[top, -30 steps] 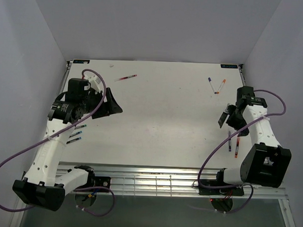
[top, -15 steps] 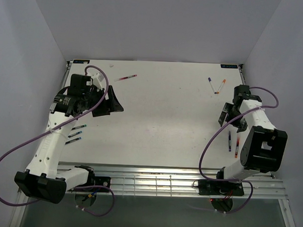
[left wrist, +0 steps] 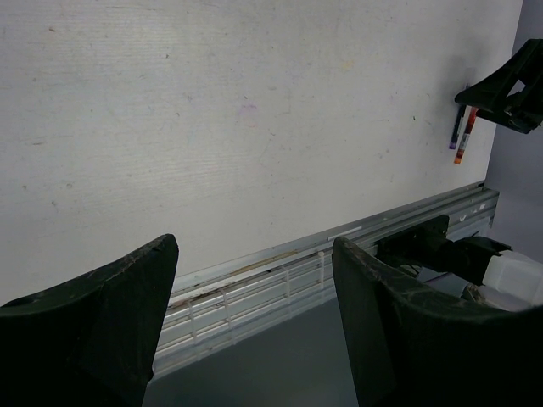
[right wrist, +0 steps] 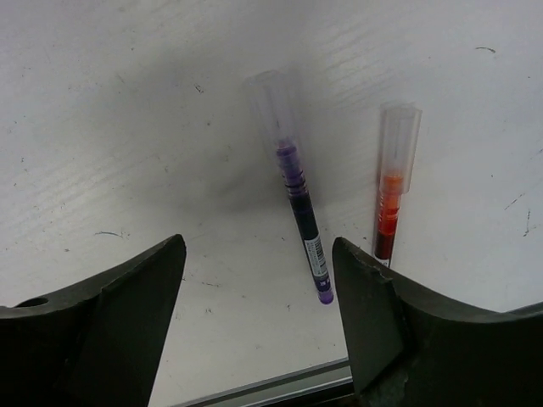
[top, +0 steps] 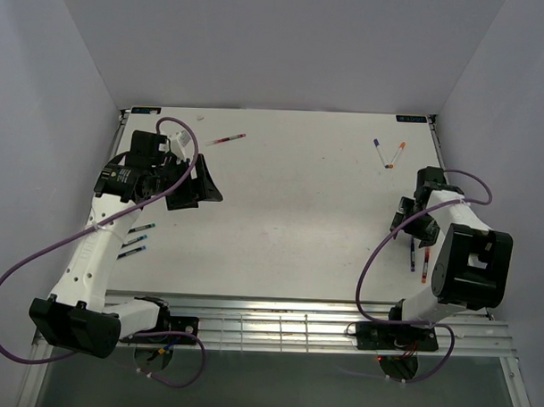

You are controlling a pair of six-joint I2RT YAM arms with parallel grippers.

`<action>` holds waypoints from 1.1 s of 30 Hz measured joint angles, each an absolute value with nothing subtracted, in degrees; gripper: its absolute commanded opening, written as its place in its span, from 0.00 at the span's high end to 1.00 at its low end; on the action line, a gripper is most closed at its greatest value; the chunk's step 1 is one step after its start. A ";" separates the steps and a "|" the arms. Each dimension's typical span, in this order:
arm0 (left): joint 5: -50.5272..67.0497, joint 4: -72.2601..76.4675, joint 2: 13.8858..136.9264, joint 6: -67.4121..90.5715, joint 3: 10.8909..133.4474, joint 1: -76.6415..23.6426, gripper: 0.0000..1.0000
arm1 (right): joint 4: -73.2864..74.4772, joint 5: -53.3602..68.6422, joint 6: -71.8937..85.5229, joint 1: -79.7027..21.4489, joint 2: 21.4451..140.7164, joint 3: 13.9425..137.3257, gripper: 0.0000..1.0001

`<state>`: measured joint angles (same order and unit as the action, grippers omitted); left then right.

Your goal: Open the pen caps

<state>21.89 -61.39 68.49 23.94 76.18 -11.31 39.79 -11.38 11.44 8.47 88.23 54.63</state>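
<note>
A: How is the surface (top: pixel 298 213) laid out?

B: Pens are scattered along its edges. A few are seen at the far side (top: pixel 225 139) and a few near the left arm (top: pixel 92 242). Two lie at the near right, under the right arm (top: pixel 466 264).

A: And the end effectors?

B: The left end effector (left wrist: pixel 254 246) is held above the left part of the surface, jaws wide, nothing gripped. The right end effector (right wrist: pixel 254 254) is held low over the two right-hand pens, jaws likewise wide and empty.

A: Where are the caps (right wrist: pixel 273 106) found?

B: In the right wrist view a purple pen (right wrist: pixel 304 222) lies in the gap between the fingers (right wrist: pixel 110 314), off-centre. An orange pen (right wrist: pixel 388 216) lies just beside it, close to one finger. Each is tipped with a clear cap, seemingly seated, pointing away from the camera.

A: What is called for in this step?

B: One pen should be taken alone. The jaws are best centred on the purple barrel, so that the orange pen is not caught too. The grip is best placed low, with the cap left free for the left end effector. The pull should be made straight along the pen, since so thin a thing may be bent or dropped by a sideways tug.
</note>
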 measured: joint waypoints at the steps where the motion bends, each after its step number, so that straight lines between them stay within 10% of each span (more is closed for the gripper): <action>1: 21.89 -61.39 68.49 23.94 76.18 -11.31 0.17 | 39.29 -11.16 11.42 8.51 88.29 54.46 0.26; 14: 21.87 -61.32 68.49 23.94 76.18 -11.31 0.18 | 34.83 -8.19 11.60 8.64 89.54 50.17 0.35; 33: 25.52 -63.18 70.28 24.43 76.25 -11.31 0.37 | 31.48 -2.07 13.06 4.47 87.70 47.53 0.92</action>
